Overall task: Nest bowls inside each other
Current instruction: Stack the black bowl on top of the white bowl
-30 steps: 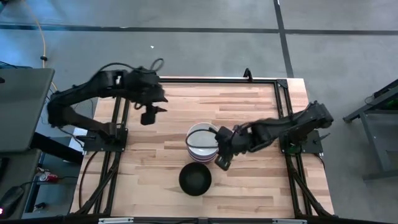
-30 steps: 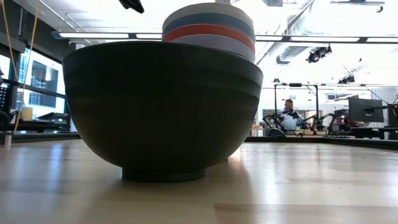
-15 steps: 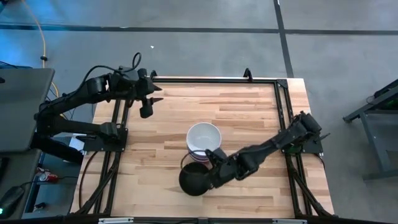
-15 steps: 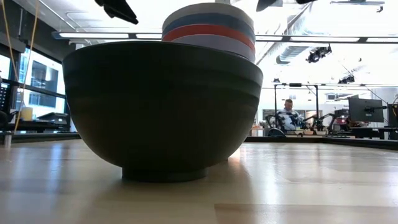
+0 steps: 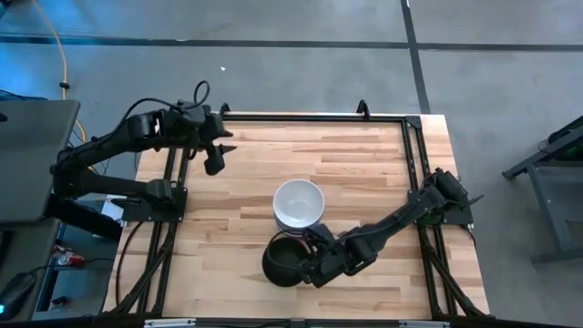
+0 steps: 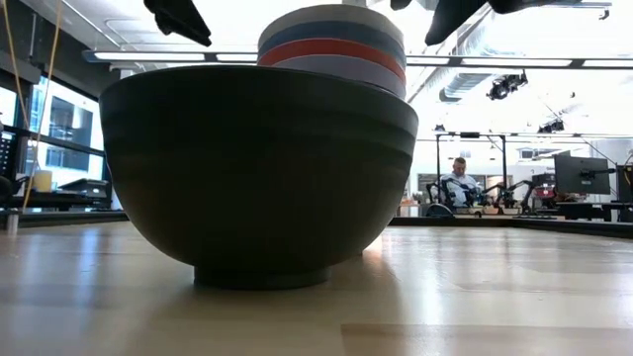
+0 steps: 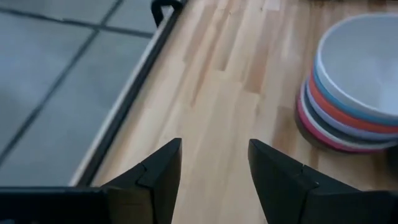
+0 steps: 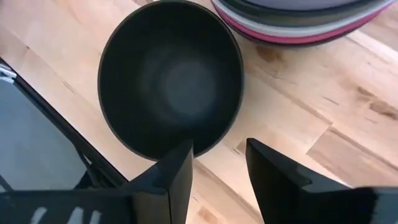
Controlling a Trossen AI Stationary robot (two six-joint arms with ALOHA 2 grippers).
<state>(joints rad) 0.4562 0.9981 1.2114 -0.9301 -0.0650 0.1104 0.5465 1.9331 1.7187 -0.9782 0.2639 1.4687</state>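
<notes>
Since the earlier frames the right arm has swung off the stack and come down by the lone black bowl (image 5: 286, 261); left arm pulled back toward the far left corner & sits there.

Step in hand, by my read: picking up the last loose bowl so it can go into the stack of nested bowls (image 5: 299, 205). Everything else in view looks already nested: white on top, then blue, red, lavender, magenta lower down in the left wrist view, though lower layers are hard to count.

Right gripper (image 8: 217, 165): jaws apart, nothing between them. One finger (image 8: 177, 171) overlaps the black bowl's near rim in the right wrist view; other finger sits over bare wood just outside it. So rim lies roughly btwn the fingers, bowl body ahead of the claw, stack ahead and to the right, beside the bowl. Can't tell if a finger touches the rim yet.

Next move prob needs: drop a bit so one finger goes inside the wall & one outside, pinch the rim, lift clear, carry over the stack, lower in level.

Left gripper (image 7: 211, 165): jaws apart, empty, over bare table (image 7: 224, 93); stack off ahead & to one side, well apart from it.
</notes>
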